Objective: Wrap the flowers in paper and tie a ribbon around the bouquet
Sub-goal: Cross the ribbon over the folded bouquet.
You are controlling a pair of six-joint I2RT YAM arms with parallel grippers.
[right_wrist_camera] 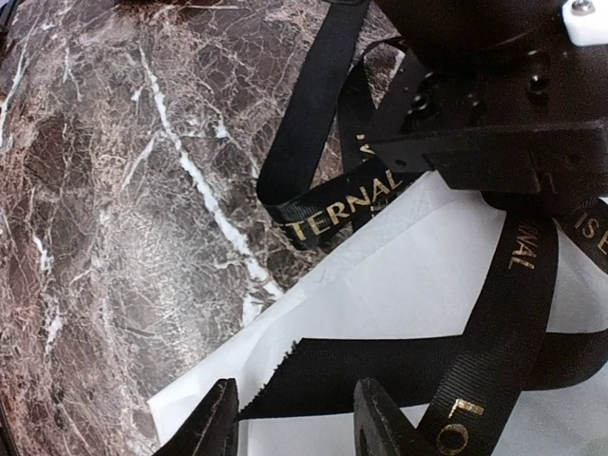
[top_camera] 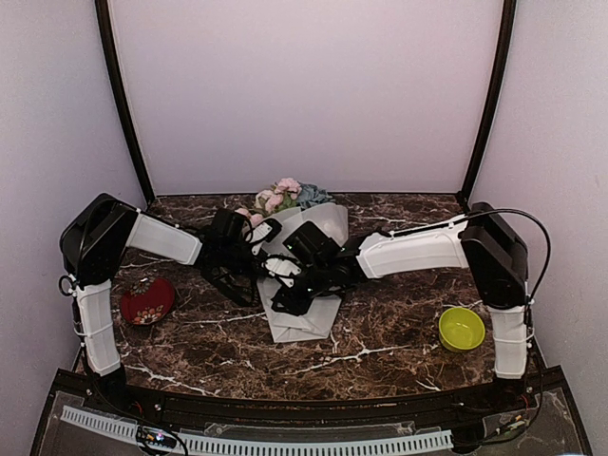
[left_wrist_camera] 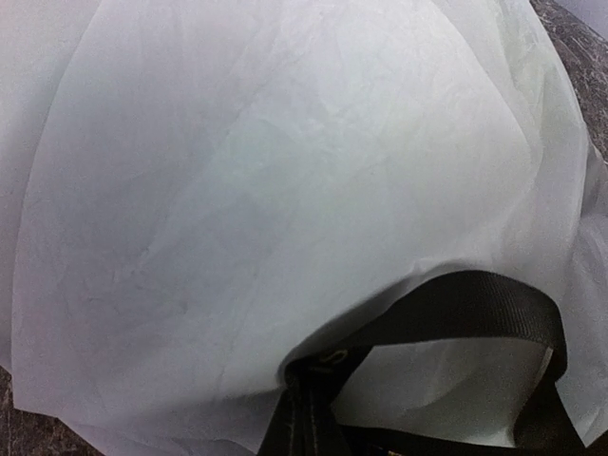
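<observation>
**Item: ribbon** [right_wrist_camera: 313, 95]. We are rating it light, limp and slick. It is likely slipping out of any loose pinch, so we are favouring a hold close to the cut end.

**Location:** it is looping over the paper [left_wrist_camera: 285, 190], which is lying mid-table [right_wrist_camera: 95, 237] with the flowers [top_camera: 285, 195] poking out at the far end.

**Right hand** [right_wrist_camera: 296, 418]: jaws are standing partly apart, and the cut end is lying between the fingertips, ungripped.

**Left hand** [top_camera: 264, 232]: closed, seemingly pinching a ribbon loop just above the paper.
</observation>
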